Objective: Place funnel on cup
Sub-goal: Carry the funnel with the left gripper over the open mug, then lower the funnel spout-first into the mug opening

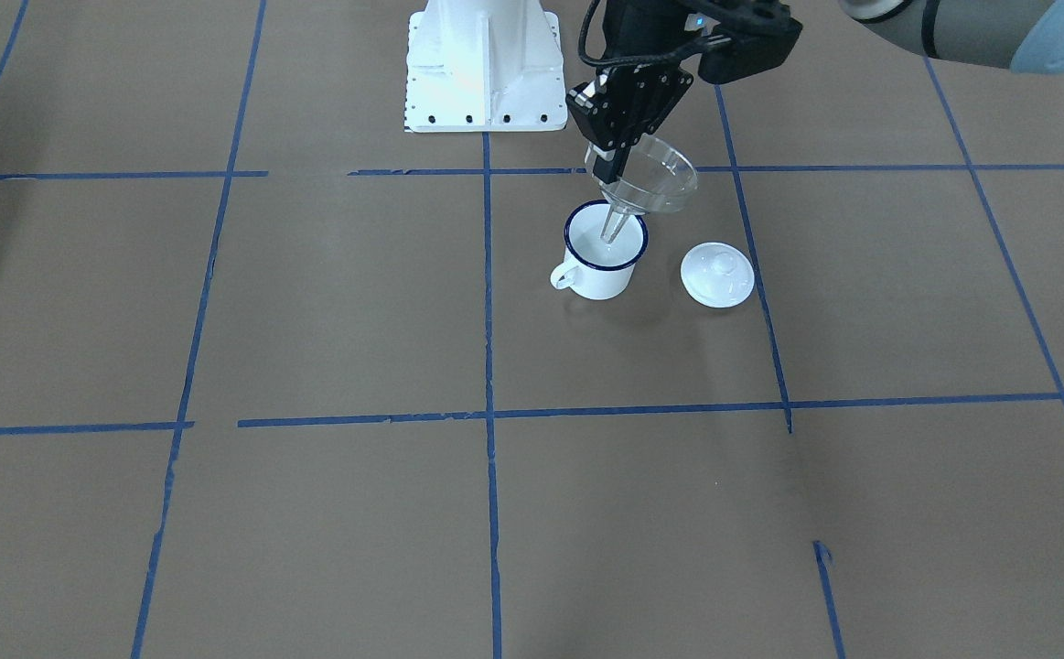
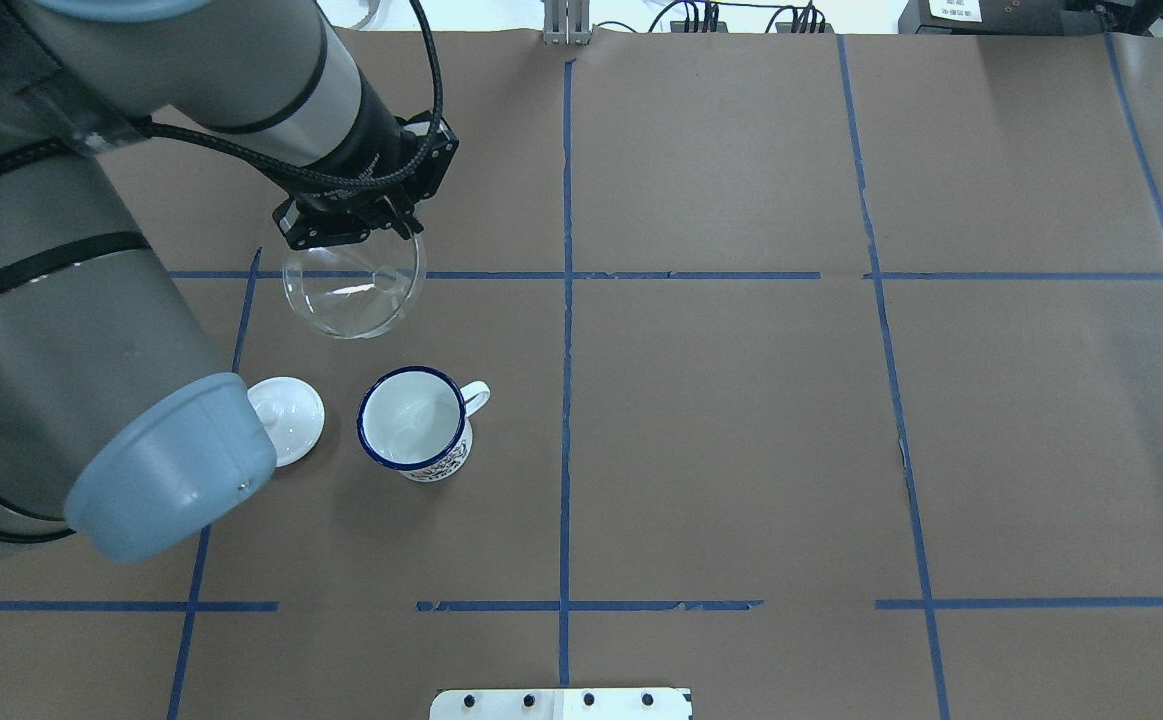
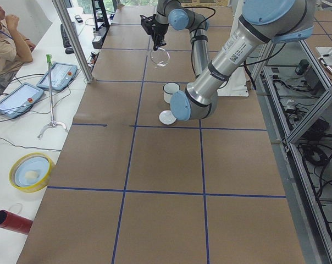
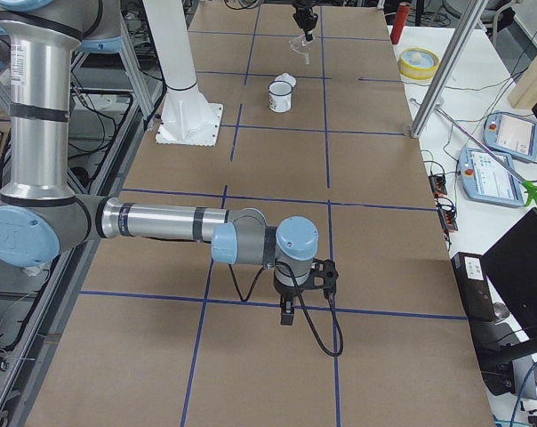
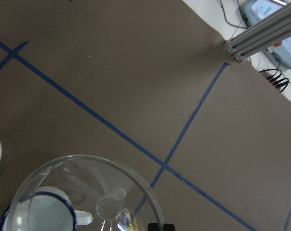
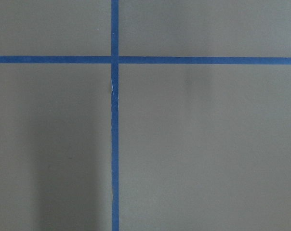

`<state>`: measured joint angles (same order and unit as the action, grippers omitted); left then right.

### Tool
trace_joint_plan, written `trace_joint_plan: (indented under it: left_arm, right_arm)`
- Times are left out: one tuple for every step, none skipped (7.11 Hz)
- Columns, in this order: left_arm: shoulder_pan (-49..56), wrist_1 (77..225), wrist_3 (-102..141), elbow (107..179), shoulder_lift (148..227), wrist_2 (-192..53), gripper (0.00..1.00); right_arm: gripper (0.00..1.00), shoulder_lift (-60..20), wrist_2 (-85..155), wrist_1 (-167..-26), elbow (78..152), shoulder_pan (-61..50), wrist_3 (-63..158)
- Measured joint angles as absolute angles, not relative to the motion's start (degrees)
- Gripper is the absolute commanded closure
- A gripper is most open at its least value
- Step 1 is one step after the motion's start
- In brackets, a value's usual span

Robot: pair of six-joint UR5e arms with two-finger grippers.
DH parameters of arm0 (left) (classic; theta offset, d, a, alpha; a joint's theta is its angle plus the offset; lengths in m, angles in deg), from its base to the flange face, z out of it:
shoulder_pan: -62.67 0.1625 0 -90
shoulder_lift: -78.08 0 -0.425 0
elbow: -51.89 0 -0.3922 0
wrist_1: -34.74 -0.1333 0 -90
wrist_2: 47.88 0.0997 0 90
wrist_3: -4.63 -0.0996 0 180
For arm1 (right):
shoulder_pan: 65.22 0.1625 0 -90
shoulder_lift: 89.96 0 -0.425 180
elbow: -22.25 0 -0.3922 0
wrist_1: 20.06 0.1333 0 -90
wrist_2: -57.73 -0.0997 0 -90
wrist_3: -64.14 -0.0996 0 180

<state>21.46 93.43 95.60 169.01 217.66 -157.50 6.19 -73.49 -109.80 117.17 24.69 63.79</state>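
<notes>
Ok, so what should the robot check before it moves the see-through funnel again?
1. Is the funnel held by the left gripper? Ok, it is pinched at the rim, up in the air.
2. Is the cup upright with its mouth open? Ok, and it looks empty.
3. Is the lid off the cup? Ok, it lies beside it.
4. Is the spout lined up over the cup's mouth? Cannot tell, the views disagree.
5. Is the funnel resting on the cup? Not ok, not yet.
6. Is the right gripper out of the way? Ok, it is far from the cup.
</notes>
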Motion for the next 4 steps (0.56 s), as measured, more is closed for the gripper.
trace_joint_plan:
  left_arm:
    - [22.8,89.7,91.2,166.2,218.9,-157.6,1.00]
    - [24.0,88.3,88.6,162.7,219.8,-157.6,1.00]
    - [25.5,88.1,87.3,160.1,220.3,-157.6,1.00]
    - [27.1,88.8,86.7,158.5,220.3,-157.6,1.00]
  right_arm:
    - [0.00,6.2,-73.5,-109.8,117.2,24.7,63.8]
    - [0.00,6.2,-73.5,-109.8,117.2,24.7,63.8]
    - [0.00,6.2,-73.5,-109.8,117.2,24.7,63.8]
    - [0.00,6.2,-73.5,-109.8,117.2,24.7,63.8]
